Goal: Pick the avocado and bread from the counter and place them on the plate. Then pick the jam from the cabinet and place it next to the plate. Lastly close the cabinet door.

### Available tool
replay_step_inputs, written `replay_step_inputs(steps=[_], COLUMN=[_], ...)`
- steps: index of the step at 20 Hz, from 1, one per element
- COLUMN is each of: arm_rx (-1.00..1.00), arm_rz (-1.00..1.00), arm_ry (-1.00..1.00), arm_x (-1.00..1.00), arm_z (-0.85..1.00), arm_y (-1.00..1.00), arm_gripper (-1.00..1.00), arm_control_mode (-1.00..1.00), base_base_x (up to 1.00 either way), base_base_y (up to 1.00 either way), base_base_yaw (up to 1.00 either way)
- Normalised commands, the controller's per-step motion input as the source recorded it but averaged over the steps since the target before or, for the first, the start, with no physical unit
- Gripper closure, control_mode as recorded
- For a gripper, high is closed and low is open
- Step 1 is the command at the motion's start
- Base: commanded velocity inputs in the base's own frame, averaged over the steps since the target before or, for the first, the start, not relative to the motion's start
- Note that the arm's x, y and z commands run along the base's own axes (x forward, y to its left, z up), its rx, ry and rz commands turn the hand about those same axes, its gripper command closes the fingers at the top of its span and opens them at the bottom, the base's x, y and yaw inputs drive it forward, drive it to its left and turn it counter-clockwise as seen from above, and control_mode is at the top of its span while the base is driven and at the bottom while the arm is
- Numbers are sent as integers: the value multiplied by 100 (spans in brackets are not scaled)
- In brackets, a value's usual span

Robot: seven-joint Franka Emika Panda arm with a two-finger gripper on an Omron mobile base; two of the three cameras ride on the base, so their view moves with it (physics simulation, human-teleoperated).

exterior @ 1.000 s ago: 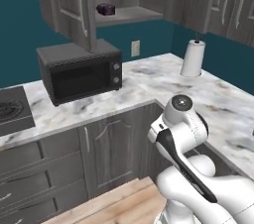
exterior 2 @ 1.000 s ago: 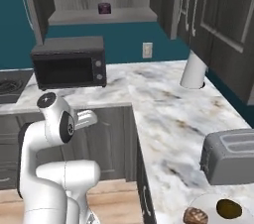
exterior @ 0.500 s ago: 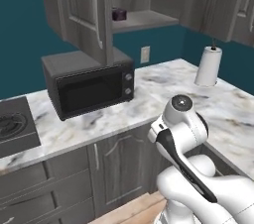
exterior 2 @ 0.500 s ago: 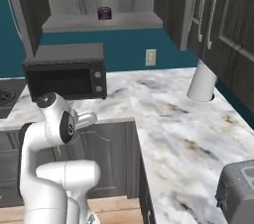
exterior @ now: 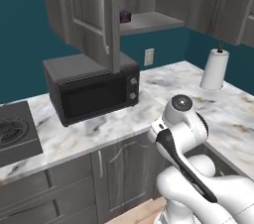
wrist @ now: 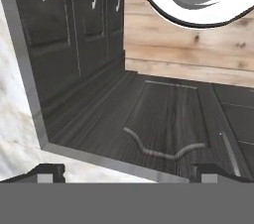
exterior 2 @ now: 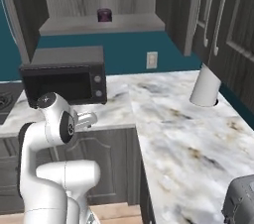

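The jam (exterior: 125, 16) is a small dark purple jar on the grey inner shelf of the open cabinet (exterior: 149, 20), above the microwave. In the right base view the jam (exterior 2: 104, 15) stands mid-shelf. The cabinet door (exterior: 89, 15) stands swung open, its pale bar handle (exterior: 104, 17) facing me. My arm is folded low in front of the counter (exterior: 163, 89), well below the cabinet. My gripper (wrist: 131, 172) is open and empty in the hand view, looking along low cupboard doors and wooden floor. The avocado, bread and plate are out of view.
A black microwave (exterior: 94, 94) sits on the counter under the cabinet. A paper towel roll (exterior: 214, 69) stands at the back right. A dark stove top (exterior: 15, 134) lies at the left. A toaster (exterior 2: 240, 200) sits at the counter's near right end.
The whole picture has shifted, so the base has driven: microwave and cabinet now loom closer. The arm keeps its folded pose and the jaws stay open.
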Motion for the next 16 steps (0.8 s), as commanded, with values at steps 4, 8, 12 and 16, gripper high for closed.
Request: replay_step_inputs(steps=[4,8,12,16], arm_rx=[0,0,0,0], arm_rz=[0,0,0,0], arm_ry=[0,0,0,0], arm_x=[0,0,0,0], arm_z=[0,0,0,0], arm_y=[0,0,0,0], arm_gripper=[-100,-100,-100,-100], arm_control_mode=[100,100,100,100], base_base_x=[43,39,37,40], base_base_y=[-2,-4,-8,-14], base_base_yaw=[0,0,0,0])
